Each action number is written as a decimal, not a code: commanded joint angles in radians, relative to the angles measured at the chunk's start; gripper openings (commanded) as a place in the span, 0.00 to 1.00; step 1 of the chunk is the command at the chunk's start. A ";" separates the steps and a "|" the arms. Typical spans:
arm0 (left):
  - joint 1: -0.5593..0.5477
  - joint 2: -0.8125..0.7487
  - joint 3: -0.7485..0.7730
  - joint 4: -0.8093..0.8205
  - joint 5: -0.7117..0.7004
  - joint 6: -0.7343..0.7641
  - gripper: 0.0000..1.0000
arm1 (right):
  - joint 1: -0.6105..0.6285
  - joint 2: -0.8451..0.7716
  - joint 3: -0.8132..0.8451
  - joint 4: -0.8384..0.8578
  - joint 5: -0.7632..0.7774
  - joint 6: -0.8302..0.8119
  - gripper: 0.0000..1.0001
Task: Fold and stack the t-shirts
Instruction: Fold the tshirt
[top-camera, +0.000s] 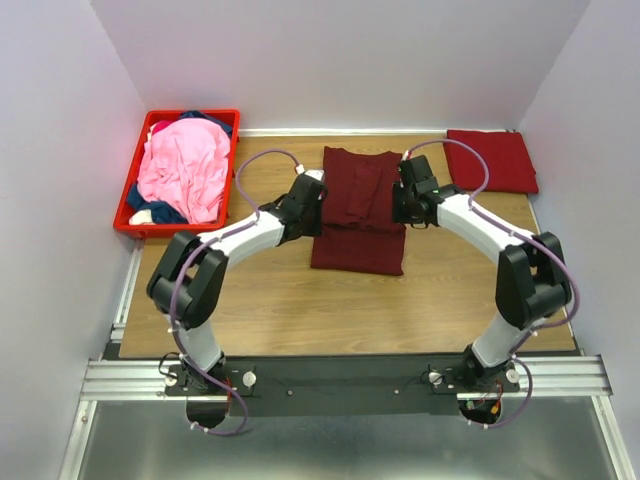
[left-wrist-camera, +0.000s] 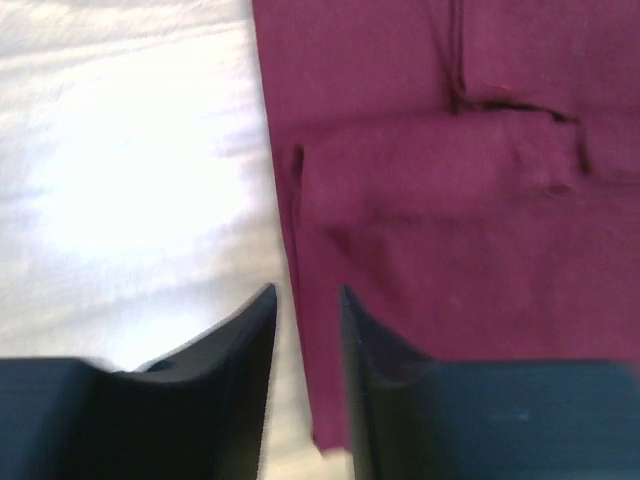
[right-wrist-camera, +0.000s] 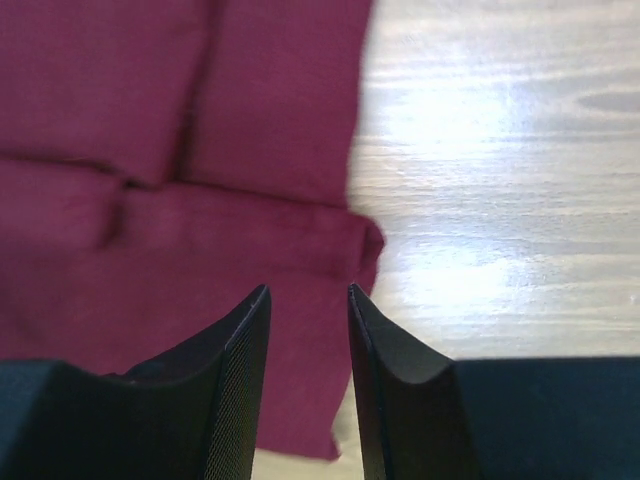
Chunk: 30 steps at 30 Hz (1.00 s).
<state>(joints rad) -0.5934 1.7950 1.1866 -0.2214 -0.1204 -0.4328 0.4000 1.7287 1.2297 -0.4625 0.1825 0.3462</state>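
Observation:
A dark maroon t-shirt (top-camera: 358, 215) lies partly folded on the wooden table, sleeves turned in over the body. My left gripper (top-camera: 312, 192) is at its left edge, and in the left wrist view (left-wrist-camera: 306, 305) the jaws stand a little apart over that edge of the shirt (left-wrist-camera: 450, 230). My right gripper (top-camera: 406, 195) is at the right edge, and in the right wrist view (right-wrist-camera: 308, 300) the jaws stand a little apart over the cloth (right-wrist-camera: 180, 200). Neither holds anything. A folded red t-shirt (top-camera: 492, 160) lies at the back right. A pink t-shirt (top-camera: 185, 172) and a navy one (top-camera: 208, 119) are heaped in the crate.
A rigid red plastic crate (top-camera: 133, 226) stands at the back left. White walls close in the table on three sides. Bare wood (top-camera: 300, 300) shows in front of the maroon shirt. The arm bases sit on a metal rail (top-camera: 340, 375) at the near edge.

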 joint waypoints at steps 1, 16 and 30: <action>-0.035 -0.130 -0.051 0.011 -0.013 -0.047 0.29 | 0.025 -0.072 -0.048 0.027 -0.106 -0.004 0.40; -0.005 -0.089 0.007 0.022 0.067 -0.046 0.43 | -0.019 -0.064 -0.101 0.071 -0.012 0.097 0.52; 0.055 0.142 0.209 -0.025 0.073 0.005 0.43 | -0.098 0.066 -0.061 0.117 -0.146 0.139 0.52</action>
<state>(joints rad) -0.5430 1.9133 1.3663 -0.2264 -0.0658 -0.4526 0.3019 1.7809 1.1435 -0.3866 0.0898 0.4656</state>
